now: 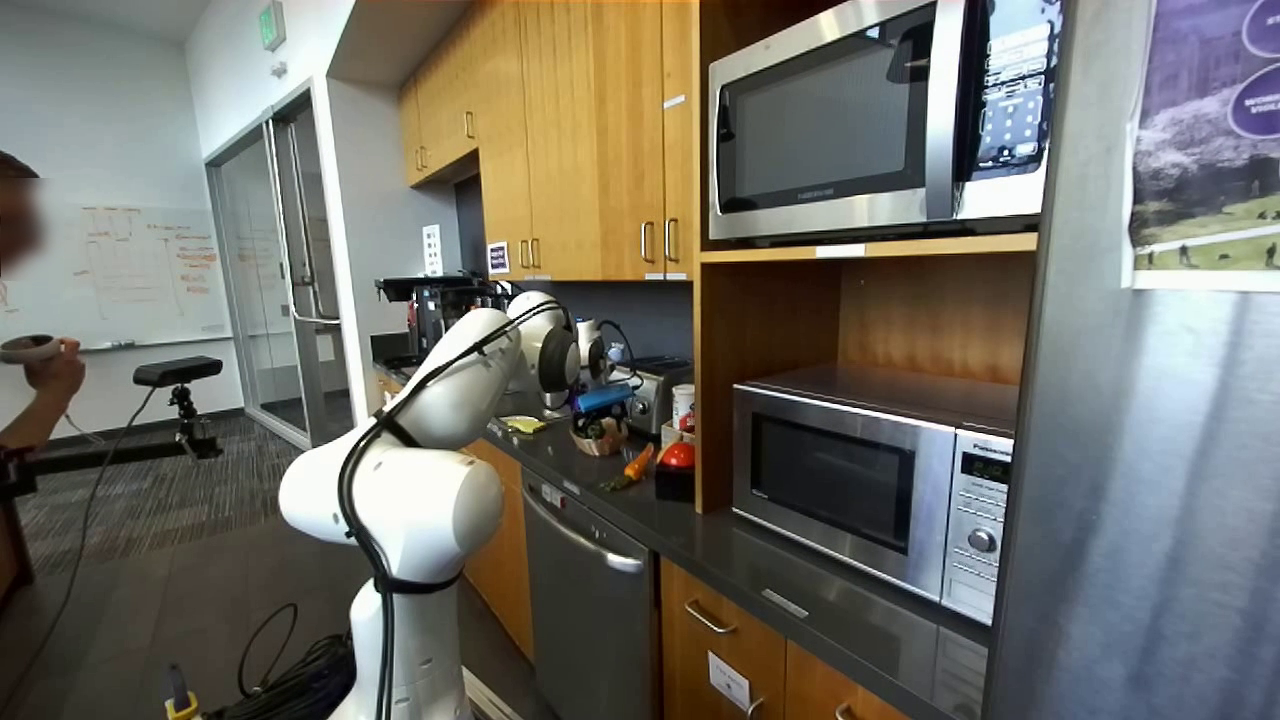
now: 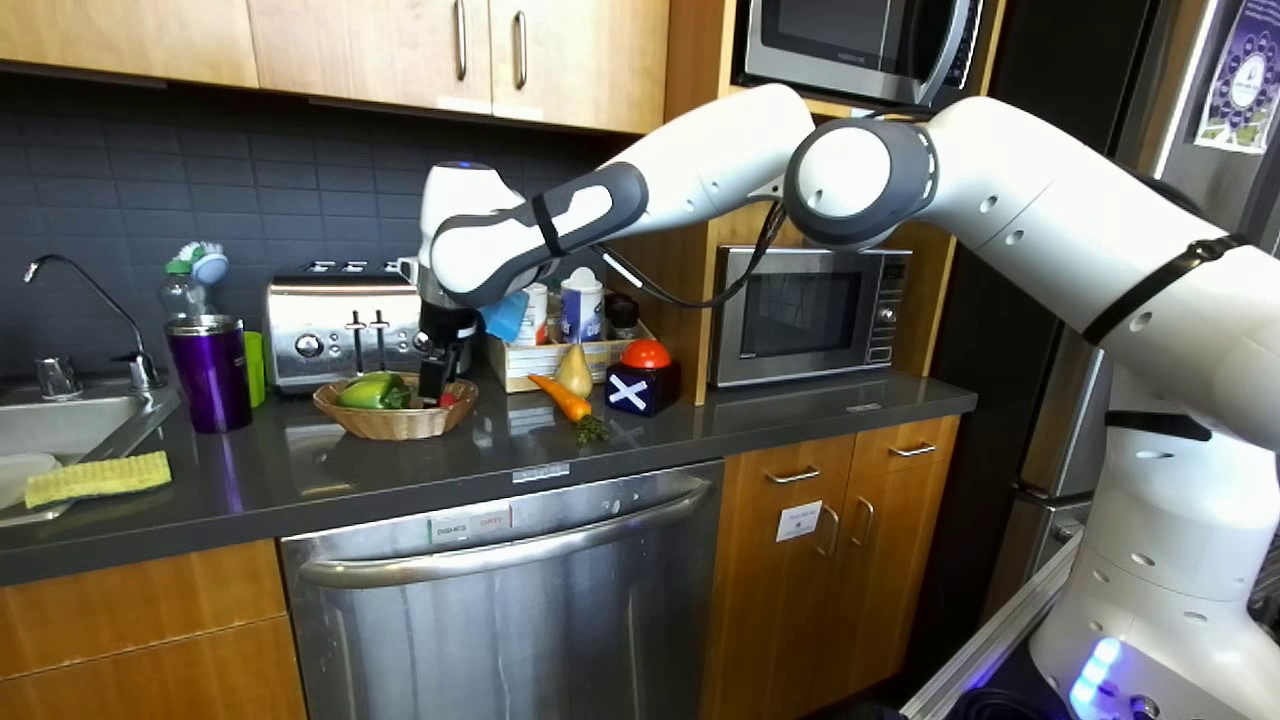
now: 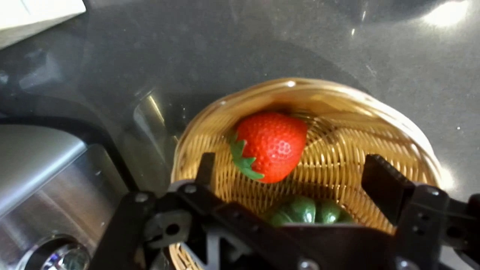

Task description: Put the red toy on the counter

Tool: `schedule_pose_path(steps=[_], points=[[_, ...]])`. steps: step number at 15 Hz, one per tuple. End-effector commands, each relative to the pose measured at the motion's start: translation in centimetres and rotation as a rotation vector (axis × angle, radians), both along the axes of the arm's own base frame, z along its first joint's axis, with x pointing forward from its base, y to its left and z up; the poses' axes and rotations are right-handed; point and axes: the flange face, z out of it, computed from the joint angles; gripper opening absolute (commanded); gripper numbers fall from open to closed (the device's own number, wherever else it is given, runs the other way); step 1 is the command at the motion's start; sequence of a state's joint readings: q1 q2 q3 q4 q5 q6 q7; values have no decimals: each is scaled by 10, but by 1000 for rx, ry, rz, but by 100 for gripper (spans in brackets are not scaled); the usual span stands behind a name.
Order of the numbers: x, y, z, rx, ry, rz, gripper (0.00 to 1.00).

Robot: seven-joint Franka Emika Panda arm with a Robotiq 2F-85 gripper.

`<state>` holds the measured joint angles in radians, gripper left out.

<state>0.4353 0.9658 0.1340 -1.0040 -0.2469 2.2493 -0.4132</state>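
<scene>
The red toy is a strawberry with green leaves. It lies inside a wicker basket, and a bit of it shows in an exterior view. The basket stands on the dark counter in both exterior views. A green pepper lies in the basket, partly hidden by the gripper in the wrist view. My gripper is open and empty, pointing down over the basket. Its fingers are apart, and the strawberry lies ahead of them, nearer the left finger. Touching cannot be told.
A steel toaster stands close behind the basket. A purple tumbler stands left of it. A carrot, a pear-shaped toy, a black box with a red dome and a wooden box stand to its right.
</scene>
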Motion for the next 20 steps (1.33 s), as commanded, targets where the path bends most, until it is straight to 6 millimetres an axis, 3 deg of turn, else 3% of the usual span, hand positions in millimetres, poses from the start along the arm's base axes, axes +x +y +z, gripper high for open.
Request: schedule_pose_path(steps=[1, 3, 4, 6, 7, 8, 10, 14, 20], points=[[0, -3, 2, -16, 13, -6, 84], [1, -4, 0, -17, 16, -6, 77], [1, -5, -2, -18, 18, -5, 65], [2, -6, -4, -21, 19, -5, 64], [3, -7, -5, -23, 20, -5, 55], [3, -8, -6, -25, 19, -6, 38], [5, -11, -6, -25, 18, -9, 24], [5, -12, 1, -23, 11, -10, 24], [-3, -4, 31, -39, 5, 13, 24]])
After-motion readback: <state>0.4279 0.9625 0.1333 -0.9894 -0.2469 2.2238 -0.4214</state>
